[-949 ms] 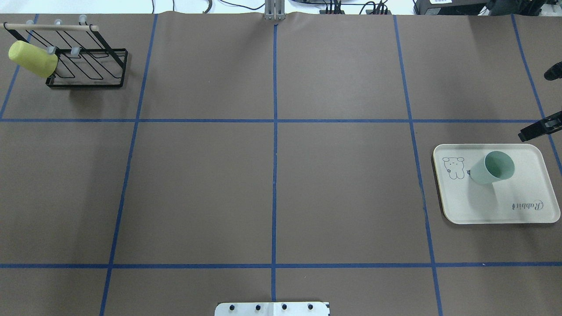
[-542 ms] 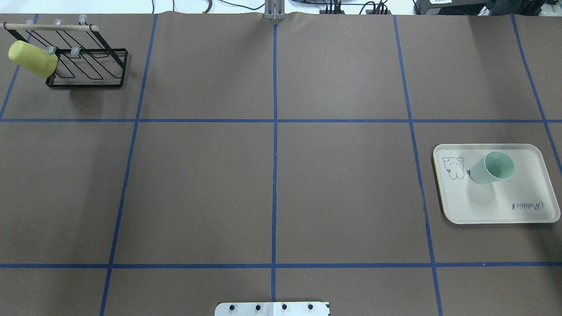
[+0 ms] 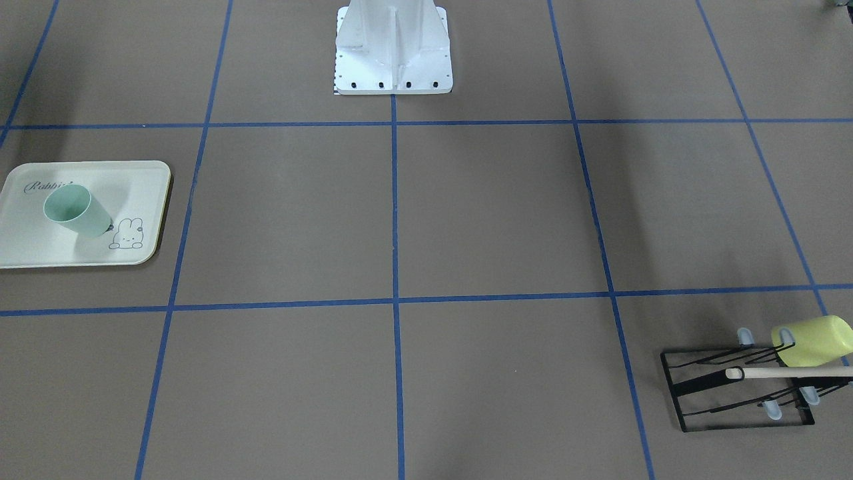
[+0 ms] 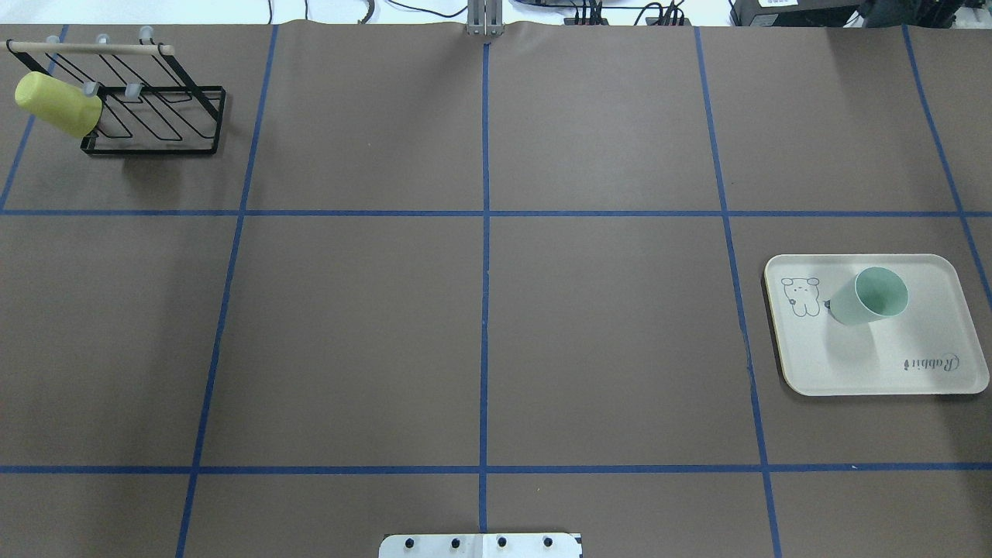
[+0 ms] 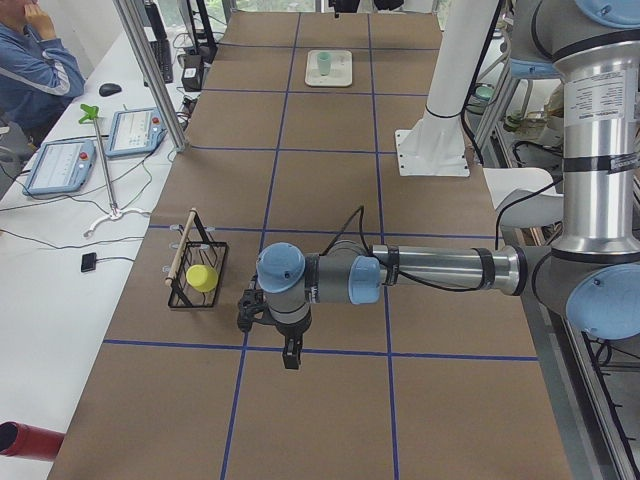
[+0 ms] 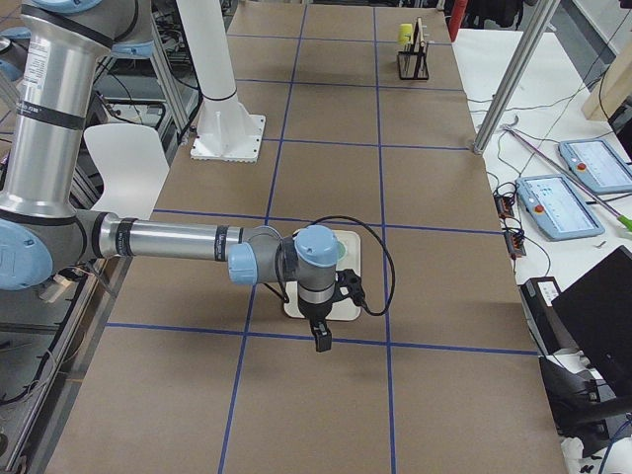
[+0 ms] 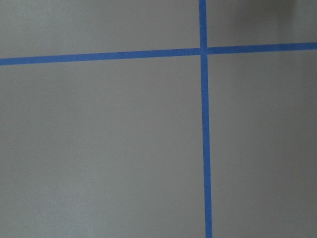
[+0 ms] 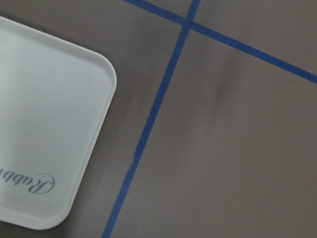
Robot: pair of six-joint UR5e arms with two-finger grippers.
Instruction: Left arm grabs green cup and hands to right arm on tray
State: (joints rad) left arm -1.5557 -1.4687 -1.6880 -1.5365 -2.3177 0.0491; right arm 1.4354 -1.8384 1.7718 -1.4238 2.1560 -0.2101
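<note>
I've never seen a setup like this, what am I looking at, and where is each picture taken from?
Two robot arms stand at a brown table. Two pictures look down on it, one from behind the robot, one facing it; two come from the table's ends; two from cameras on the wrists. The end views show the left arm and the right arm stretched low over the table. Whether the left gripper and right gripper are open, I cannot tell; neither seems to hold anything. A green cup stands upright on a cream tray. A yellow-green cup sits on a black wire rack.
</note>
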